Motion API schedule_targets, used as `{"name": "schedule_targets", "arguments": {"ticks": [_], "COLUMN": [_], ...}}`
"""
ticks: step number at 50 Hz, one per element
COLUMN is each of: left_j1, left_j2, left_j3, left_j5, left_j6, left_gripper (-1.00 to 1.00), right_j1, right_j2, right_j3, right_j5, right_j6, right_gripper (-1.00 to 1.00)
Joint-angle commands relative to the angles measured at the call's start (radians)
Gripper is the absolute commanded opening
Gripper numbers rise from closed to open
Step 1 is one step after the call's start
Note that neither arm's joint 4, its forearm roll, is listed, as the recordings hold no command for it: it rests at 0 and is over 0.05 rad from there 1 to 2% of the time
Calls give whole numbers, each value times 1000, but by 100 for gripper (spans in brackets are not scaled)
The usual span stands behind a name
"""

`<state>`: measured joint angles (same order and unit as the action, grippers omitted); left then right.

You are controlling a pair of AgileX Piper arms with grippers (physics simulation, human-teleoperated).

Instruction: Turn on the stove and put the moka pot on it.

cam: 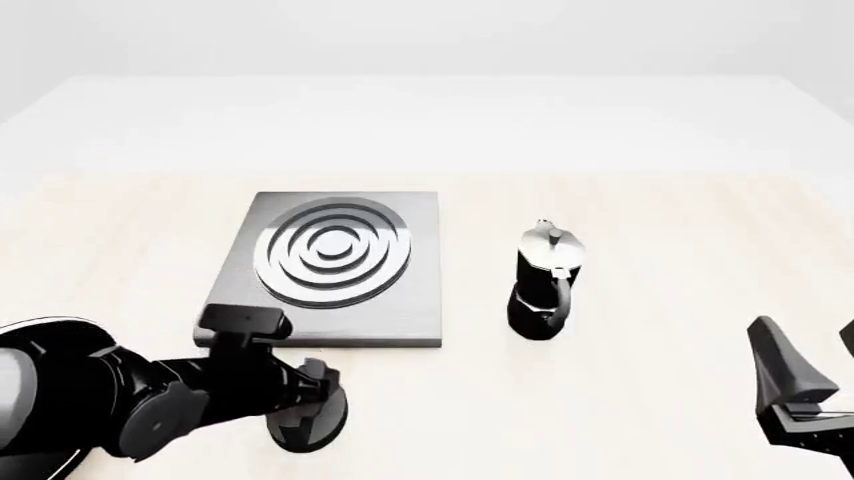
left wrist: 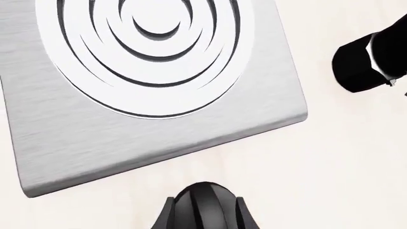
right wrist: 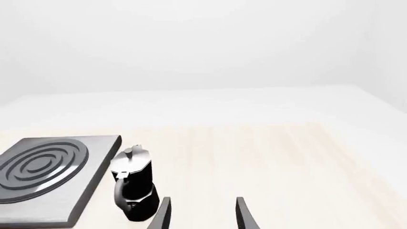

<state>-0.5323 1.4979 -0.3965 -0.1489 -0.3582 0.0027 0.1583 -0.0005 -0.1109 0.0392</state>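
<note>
The left end effector [cam: 310,415] pinches the knob [left wrist: 205,206] just before the stove [cam: 336,265]. The right end effector [right wrist: 201,214] is spread, the pot [cam: 545,282] ahead to its left on the desk [cam: 641,240].

The right wrist view looks across a pale wooden worktop [right wrist: 286,162] toward a plain white background. Two dark fingers [right wrist: 161,217] of the right gripper [right wrist: 202,214] rise from the lower edge of the picture, set apart with bare worktop showing between them and nothing held. Just beside one finger stands the moka pot [right wrist: 133,186], upright, its black faceted body narrowing at the waist, its silver lid closed with a small knob on top, its curved handle turned toward the camera. Close by the pot lies the stove [right wrist: 54,183], a flat grey slab with concentric rings on its top; a narrow strip of worktop separates the two.
</note>
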Motion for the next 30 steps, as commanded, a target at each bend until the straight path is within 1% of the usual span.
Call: {"name": "schedule_targets", "arguments": {"ticks": [1, 5, 10, 17, 19, 27, 30], "left_j1": [48, 68, 85, 95, 114, 140, 151], "left_j2": [37, 52, 56, 61, 56, -14, -54], "left_j3": [-4, 1, 4, 22, 43, 44, 41], "left_j5": [-14, -30, -38, -53, -61, -11, 23], "left_j6": [38, 49, 54, 48, 43, 59, 67], "left_gripper": [100, 100, 100, 100, 100, 100, 100], "right_j1": [0, 1, 2, 3, 5, 7, 7], "right_j2": [-6, -8, 13, 24, 27, 30, 21], "right_j3": [0, 0, 0, 0, 0, 0, 0], "right_j5": [8, 10, -10, -18, -20, -25, -15], "right_j6": [1, 1, 0, -1, -2, -4, -4], "right_gripper": [100, 100, 100, 100, 100, 100, 100]}}
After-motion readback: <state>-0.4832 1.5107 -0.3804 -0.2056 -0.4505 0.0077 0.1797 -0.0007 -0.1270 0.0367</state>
